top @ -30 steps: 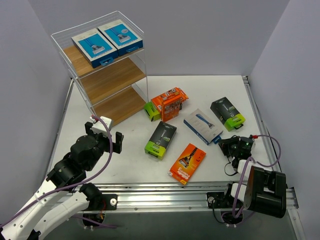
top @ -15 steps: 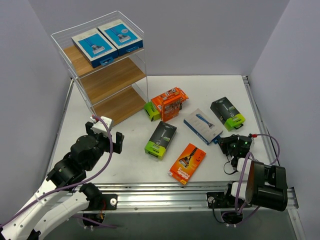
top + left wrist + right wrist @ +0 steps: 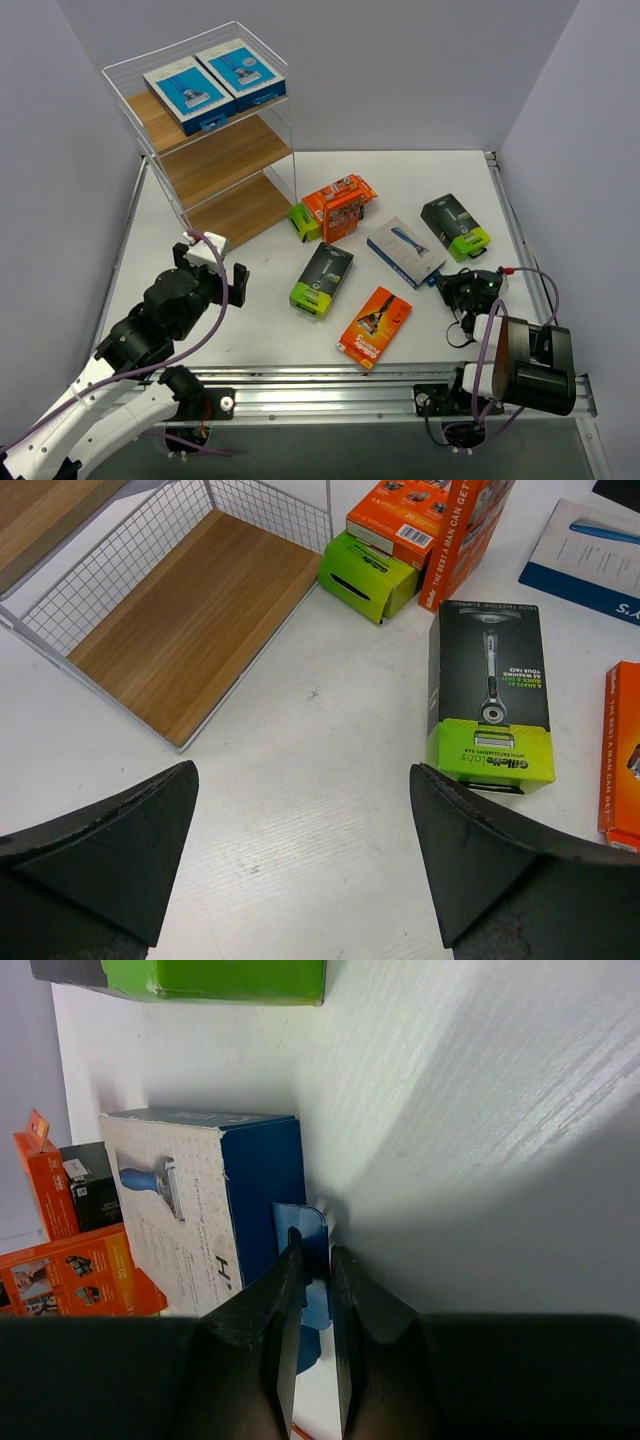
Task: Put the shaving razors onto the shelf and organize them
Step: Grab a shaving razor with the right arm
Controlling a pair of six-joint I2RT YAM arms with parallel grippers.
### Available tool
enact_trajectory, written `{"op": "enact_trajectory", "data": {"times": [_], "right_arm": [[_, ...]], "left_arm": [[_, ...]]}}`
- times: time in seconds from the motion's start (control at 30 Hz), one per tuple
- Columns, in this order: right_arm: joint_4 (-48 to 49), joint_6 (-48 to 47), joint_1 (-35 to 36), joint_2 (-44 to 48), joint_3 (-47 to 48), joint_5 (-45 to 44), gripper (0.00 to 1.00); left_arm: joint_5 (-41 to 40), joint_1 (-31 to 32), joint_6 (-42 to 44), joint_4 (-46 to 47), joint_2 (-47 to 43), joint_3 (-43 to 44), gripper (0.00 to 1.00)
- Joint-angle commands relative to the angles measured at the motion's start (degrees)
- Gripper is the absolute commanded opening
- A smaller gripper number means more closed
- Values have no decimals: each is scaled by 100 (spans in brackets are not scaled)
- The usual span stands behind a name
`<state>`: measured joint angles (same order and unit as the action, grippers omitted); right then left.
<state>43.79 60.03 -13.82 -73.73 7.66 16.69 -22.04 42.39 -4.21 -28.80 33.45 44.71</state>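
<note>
On the table lies a blue-and-white razor pack (image 3: 405, 251), also in the right wrist view (image 3: 190, 1200). My right gripper (image 3: 447, 285) (image 3: 317, 1260) is closing on its blue hang tab (image 3: 312, 1225) at the near right end. My left gripper (image 3: 208, 270) (image 3: 305, 850) hovers open over bare table, left of a black and lime pack (image 3: 322, 278) (image 3: 490, 705). The shelf (image 3: 215, 160) stands at the back left; two blue-and-white packs (image 3: 188, 92) lie on its top board. Its bottom board (image 3: 190, 630) is bare.
An orange pack (image 3: 375, 326) lies near the front edge. An upright orange pack (image 3: 340, 208) and a lime-ended one (image 3: 304, 222) stand by the shelf's right corner. Another black and lime pack (image 3: 456, 228) lies at the right, close behind the right gripper.
My right gripper's fingers have narrowed onto the blue tab, and that arm has shifted slightly. The left arm has not moved, still open.
</note>
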Motion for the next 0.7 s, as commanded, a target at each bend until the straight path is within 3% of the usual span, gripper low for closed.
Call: {"op": "enact_trajectory", "data": {"times": [0.0, 0.27, 0.47, 0.67], "right_arm": [[-151, -18, 29, 184, 34, -183, 13], [-239, 26, 29, 632, 86, -131, 11], [-160, 35, 29, 667, 157, -8, 0], [-221, 96, 38, 702, 297, 159, 0]], "left_arm": [[77, -12, -45, 366, 21, 47, 96], [86, -12, -45, 366, 12, 47, 96], [86, -12, -54, 366, 12, 38, 96], [95, -3, -54, 366, -5, 47, 96]]}}
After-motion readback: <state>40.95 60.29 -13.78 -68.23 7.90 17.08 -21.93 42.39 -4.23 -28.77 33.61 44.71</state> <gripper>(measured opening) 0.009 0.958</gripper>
